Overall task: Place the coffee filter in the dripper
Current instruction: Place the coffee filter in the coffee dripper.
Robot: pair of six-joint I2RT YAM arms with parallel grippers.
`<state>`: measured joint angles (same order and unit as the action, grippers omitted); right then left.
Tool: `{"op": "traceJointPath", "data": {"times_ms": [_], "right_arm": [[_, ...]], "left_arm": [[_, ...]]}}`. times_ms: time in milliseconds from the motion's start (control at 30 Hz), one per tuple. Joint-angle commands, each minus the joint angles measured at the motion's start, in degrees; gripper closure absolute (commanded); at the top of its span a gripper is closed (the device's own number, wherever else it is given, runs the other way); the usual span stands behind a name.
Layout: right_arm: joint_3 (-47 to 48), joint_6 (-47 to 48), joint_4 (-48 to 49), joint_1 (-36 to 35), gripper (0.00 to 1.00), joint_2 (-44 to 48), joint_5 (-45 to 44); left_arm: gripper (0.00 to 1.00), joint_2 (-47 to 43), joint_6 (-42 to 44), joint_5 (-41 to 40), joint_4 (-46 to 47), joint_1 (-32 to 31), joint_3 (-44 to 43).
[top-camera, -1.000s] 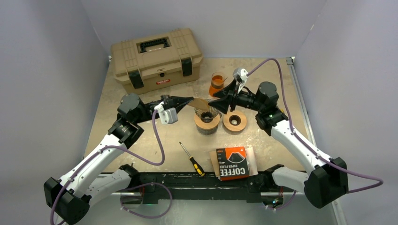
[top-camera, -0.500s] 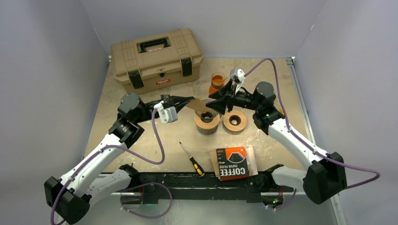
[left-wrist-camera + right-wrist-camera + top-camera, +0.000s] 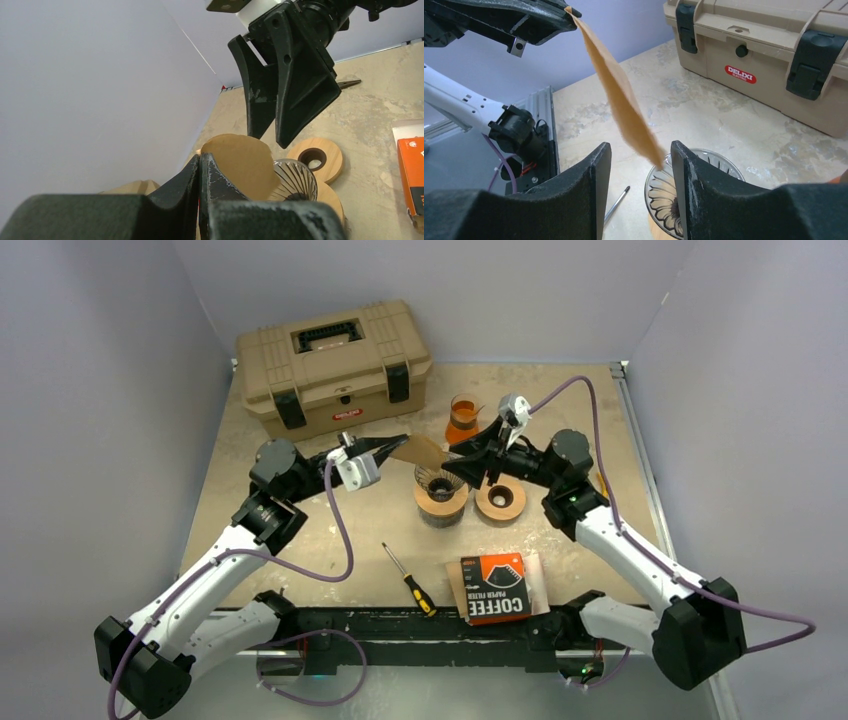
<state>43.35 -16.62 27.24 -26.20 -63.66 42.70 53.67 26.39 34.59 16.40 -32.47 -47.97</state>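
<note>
My left gripper (image 3: pixel 402 443) is shut on the edge of a brown paper coffee filter (image 3: pixel 421 451) and holds it in the air above the glass dripper (image 3: pixel 440 483), which sits on a wooden base. In the left wrist view the filter (image 3: pixel 246 166) hangs beside the dripper (image 3: pixel 296 181). My right gripper (image 3: pixel 452 463) is open, its tips just right of the filter's free end. In the right wrist view the filter (image 3: pixel 619 95) hangs down between my open fingers (image 3: pixel 640 150), touching neither, over the dripper (image 3: pixel 663 192).
A tan toolbox (image 3: pixel 333 365) stands at the back left. An orange glass (image 3: pixel 462 416) is behind the dripper. A wooden ring (image 3: pixel 500 499) lies right of it. A screwdriver (image 3: pixel 409 579) and a coffee filter pack (image 3: pixel 496 587) lie near the front edge.
My left gripper has lifted the filter a little higher and back. My right gripper has barely moved.
</note>
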Motion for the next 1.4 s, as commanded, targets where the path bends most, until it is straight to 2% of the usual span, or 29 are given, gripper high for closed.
{"op": "traceJointPath", "data": {"times_ms": [0,133,267,600,767,1100,1233,1367], "right_arm": [[-1.6,-4.0,7.3,-0.1,0.49,-0.8,-1.0],[-1.1,-5.6,9.8,-0.3,0.49,-3.3,0.5],[0.8,-3.5,6.6,-0.4,0.49,-3.4,-0.2],[-1.7,-1.9,2.9,-0.4,0.49,4.0,-7.5],[-2.4,-1.3,2.7,-0.4,0.49,6.3,-14.1],[-2.0,-1.2,5.6,-0.4,0.46,2.2,-5.0],[-3.8,-1.2,7.3,-0.4,0.35,4.1,-6.0],[-3.5,-1.4,7.3,-0.4,0.33,3.0,-5.7]], "left_arm": [[1.00,-0.9,-2.0,-0.8,3.7,0.2,0.5],[1.00,-0.8,-2.9,2.2,4.8,0.2,0.7],[1.00,-0.5,-2.3,3.2,3.9,0.2,0.6],[1.00,-1.3,-0.3,3.1,1.9,0.2,0.6],[1.00,-1.8,0.0,3.7,1.9,0.2,0.7],[1.00,-1.6,-0.9,3.7,2.8,0.2,0.8],[1.00,-1.8,-0.9,3.3,2.7,0.2,0.8],[1.00,-1.9,-0.9,4.2,2.9,0.2,0.9]]}}
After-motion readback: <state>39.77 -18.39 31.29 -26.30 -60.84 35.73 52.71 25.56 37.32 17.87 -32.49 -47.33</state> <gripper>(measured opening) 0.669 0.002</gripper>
